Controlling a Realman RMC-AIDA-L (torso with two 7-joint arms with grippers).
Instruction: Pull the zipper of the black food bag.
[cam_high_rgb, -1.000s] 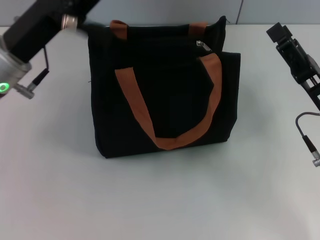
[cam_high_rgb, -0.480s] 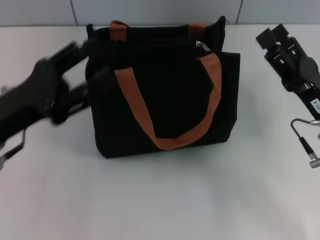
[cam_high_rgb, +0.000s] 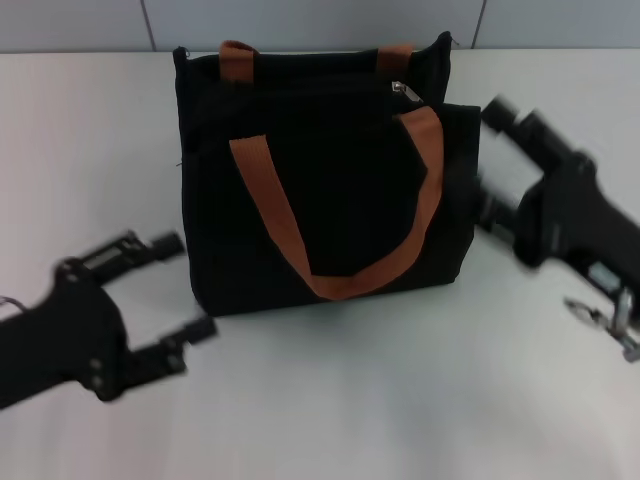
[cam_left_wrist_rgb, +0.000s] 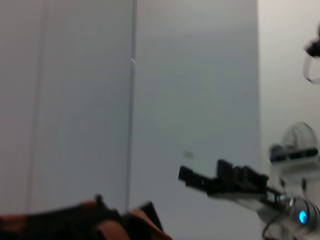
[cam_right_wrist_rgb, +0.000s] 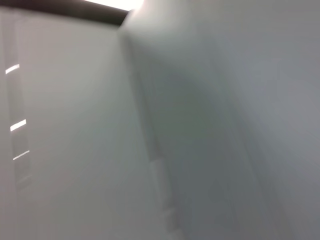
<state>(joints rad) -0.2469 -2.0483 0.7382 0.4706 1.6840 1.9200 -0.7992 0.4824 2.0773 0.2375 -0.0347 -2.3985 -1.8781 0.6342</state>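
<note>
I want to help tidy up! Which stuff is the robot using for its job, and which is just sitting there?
For the job:
- large boxy black fabric food bag
- small silver metal zipper pull
- left gripper
- right gripper

Just there:
- white table, nothing else on it

Pale white tabletop (cam_high_rgb: 330, 400) under soft even light, grey panelled wall (cam_high_rgb: 300, 22) with vertical seams behind.

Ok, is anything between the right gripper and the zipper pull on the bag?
Nothing visible. The right gripper, jaws open, sits beside the black food bag at its right side; the zipper lies exposed on the top edge. The left gripper is off the bag's lower left.
</note>
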